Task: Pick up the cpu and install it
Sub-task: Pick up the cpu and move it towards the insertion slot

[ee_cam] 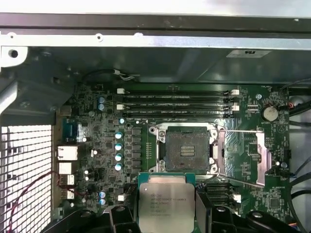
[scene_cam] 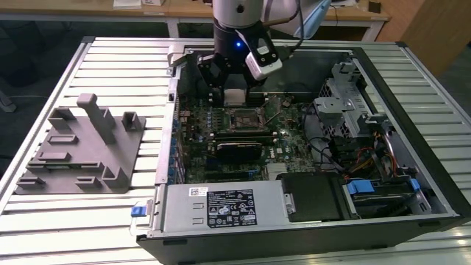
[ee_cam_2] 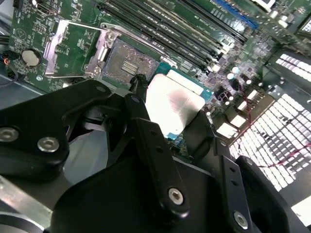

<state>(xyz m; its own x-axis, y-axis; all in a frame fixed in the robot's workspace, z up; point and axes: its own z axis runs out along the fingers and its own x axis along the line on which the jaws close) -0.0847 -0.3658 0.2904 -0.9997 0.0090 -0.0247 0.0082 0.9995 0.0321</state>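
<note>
**A:** Entry one: the tool (scene_cam: pixel 234 94).

**B:** Black, jointed metal links with bolt heads showing. Its two fingers (ee_cam: pixel 214 219) are drawn in narrow against opposite edges of the cpu (ee_cam: pixel 166 201), which they grip.

**A:** Entry two: the cpu.

**B:** A small, flat square. The top is silvery-white metal with rounded corners and a dull sheen, set on a green rim. It hangs in the air over the motherboard (ee_cam: pixel 97 145), inside the open computer case (scene_cam: pixel 434 182). In the first wrist view its edge lies just beside the socket's frame, and it is not seated.

**A:** Entry three: the socket (ee_cam: pixel 187 148).

**B:** A dark square bed with a fine grain of contacts, ringed by a bright metal frame. Its load plate (ee_cam: pixel 243 155) is swung open and lies flat to one side. The bed is bare.

**A:** Entry four: the surroundings on the board.

**B:** Long, thin black memory slots (ee_cam: pixel 177 99) run in parallel rows near the socket. A column of small pale blue cylinders (ee_cam: pixel 118 150) stands beside it.

**A:** Entry five: off the case.

**B:** A grey fixture (scene_cam: pixel 81 149), matte and blocky with upright posts, sits on the ribbed metal desk (scene_cam: pixel 110 61). It is at the exterior view's left, well apart from the tool.
</note>
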